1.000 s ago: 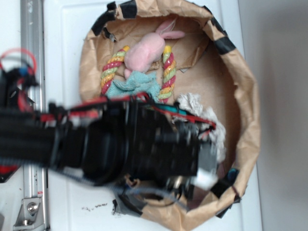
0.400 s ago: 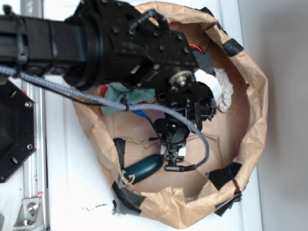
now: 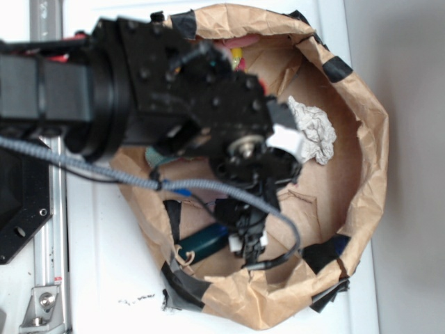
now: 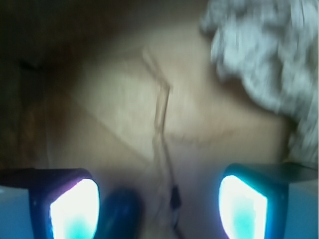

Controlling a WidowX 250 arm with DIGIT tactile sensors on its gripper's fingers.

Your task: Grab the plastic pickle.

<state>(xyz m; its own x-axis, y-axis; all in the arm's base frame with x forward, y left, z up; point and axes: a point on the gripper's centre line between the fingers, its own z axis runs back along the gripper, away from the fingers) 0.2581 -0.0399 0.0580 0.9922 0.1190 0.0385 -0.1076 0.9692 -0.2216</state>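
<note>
In the wrist view the hand [image 4: 158,209] stands wide, its two glowing fingertips [image 4: 75,209] far apart and nothing held between them. A dark rounded end of the plastic pickle [image 4: 119,211] shows just inside the left fingertip, blurred, on the brown paper floor. Farther off lies a white crumpled cloth [image 4: 269,55] at the upper right.

From the exterior view the black arm [image 3: 139,90] reaches across into a brown paper bag [image 3: 368,153] rolled down into a basket on the white surface [image 3: 104,278]. The hand [image 3: 249,240] hangs low over the bag's near side. The plastic pickle [image 3: 203,241], dark teal-green and glossy, lies on the bag floor beside the hand, one end under it. The white cloth [image 3: 313,129] sits beyond.
</note>
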